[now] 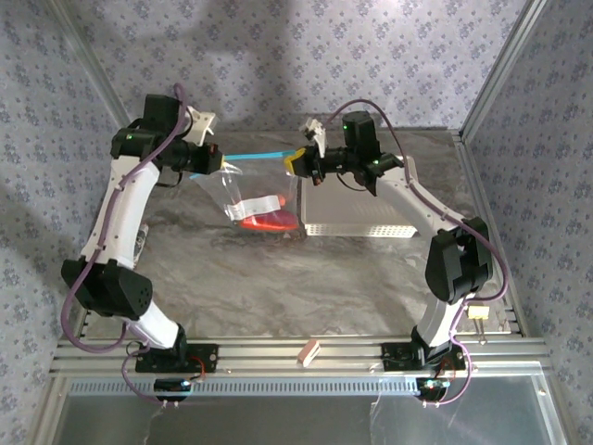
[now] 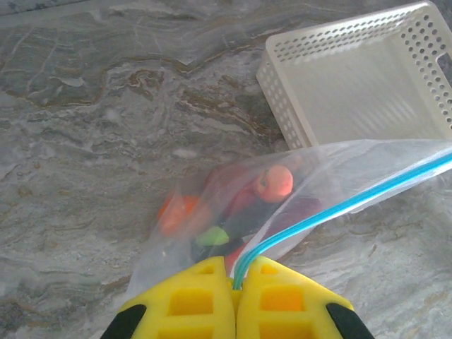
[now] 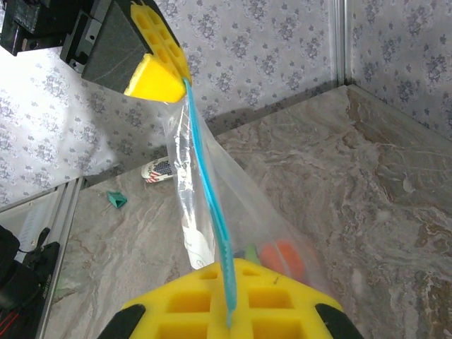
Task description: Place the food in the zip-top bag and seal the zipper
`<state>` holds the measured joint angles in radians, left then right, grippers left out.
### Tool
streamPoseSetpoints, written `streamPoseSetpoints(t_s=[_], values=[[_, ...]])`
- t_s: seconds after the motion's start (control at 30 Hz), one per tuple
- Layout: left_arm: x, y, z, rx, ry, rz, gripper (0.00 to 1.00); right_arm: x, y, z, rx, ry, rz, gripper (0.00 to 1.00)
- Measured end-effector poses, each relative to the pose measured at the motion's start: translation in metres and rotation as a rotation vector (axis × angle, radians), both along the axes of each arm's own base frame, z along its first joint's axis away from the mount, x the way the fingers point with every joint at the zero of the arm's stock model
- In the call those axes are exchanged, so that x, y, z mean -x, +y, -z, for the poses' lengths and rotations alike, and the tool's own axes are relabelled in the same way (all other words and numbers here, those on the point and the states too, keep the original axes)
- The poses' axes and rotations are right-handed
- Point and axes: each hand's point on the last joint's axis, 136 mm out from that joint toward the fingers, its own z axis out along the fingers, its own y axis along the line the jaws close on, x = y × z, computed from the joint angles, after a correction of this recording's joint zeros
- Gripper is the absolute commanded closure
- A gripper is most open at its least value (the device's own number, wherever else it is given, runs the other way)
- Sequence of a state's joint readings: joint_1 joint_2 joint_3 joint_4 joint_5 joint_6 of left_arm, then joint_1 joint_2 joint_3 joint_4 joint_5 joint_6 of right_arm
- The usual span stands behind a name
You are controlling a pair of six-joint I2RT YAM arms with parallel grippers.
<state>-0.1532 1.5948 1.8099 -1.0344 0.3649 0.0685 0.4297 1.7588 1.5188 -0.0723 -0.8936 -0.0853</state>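
The zip-top bag [image 1: 250, 190] hangs stretched between my two grippers above the table, back centre. Its blue zipper [image 1: 255, 155] runs taut from one to the other. My left gripper [image 1: 215, 159] is shut on the zipper's left end [image 2: 339, 208], the strip pinched between the yellow fingers [image 2: 205, 304]. My right gripper [image 1: 298, 163] is shut on the other end, and the zipper [image 3: 208, 183] runs from its fingers [image 3: 275, 304] up to the left gripper's yellow finger [image 3: 159, 70]. The food [image 1: 269, 221] lies in the bag's bottom: an orange-red round piece [image 2: 274, 183], a green bit and dark pieces.
A white perforated basket [image 1: 361, 229] stands on the marble table just right of the bag, under the right arm; its rim [image 2: 339, 32] shows in the left wrist view. A flag-patterned item [image 3: 159, 169] and a small green piece [image 3: 116, 200] lie near the left wall.
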Motion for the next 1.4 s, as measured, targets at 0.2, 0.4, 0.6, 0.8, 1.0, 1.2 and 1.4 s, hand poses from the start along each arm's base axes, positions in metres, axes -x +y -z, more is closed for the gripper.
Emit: streamPoseSetpoints(t_s=[0.2, 0.4, 0.6, 0.8, 1.0, 1.2, 1.4], values=[[-0.002, 0.010, 0.003, -0.011, -0.006, -0.040, 1.00, -0.004, -0.003, 0.001, 0.001, 0.010, 0.018, 1.00], [-0.003, 0.020, 0.006, -0.025, -0.009, -0.085, 1.00, -0.007, -0.006, 0.004, -0.002, 0.020, 0.036, 1.00], [0.000, 0.033, 0.004, -0.049, -0.020, -0.136, 1.00, -0.010, -0.009, 0.003, -0.007, 0.027, 0.048, 1.00], [0.001, 0.039, 0.004, -0.066, -0.027, -0.165, 1.00, -0.011, -0.010, 0.002, -0.011, 0.028, 0.054, 1.00], [0.007, 0.044, 0.008, -0.061, -0.071, -0.179, 1.00, -0.009, -0.009, 0.001, -0.005, 0.025, 0.065, 1.00], [0.024, 0.050, -0.001, -0.123, -0.144, -0.224, 1.00, 0.013, 0.004, -0.012, 0.014, -0.004, 0.051, 1.00], [0.059, 0.041, -0.030, -0.144, -0.275, -0.235, 1.00, 0.047, 0.010, -0.033, 0.026, -0.044, 0.037, 1.00]])
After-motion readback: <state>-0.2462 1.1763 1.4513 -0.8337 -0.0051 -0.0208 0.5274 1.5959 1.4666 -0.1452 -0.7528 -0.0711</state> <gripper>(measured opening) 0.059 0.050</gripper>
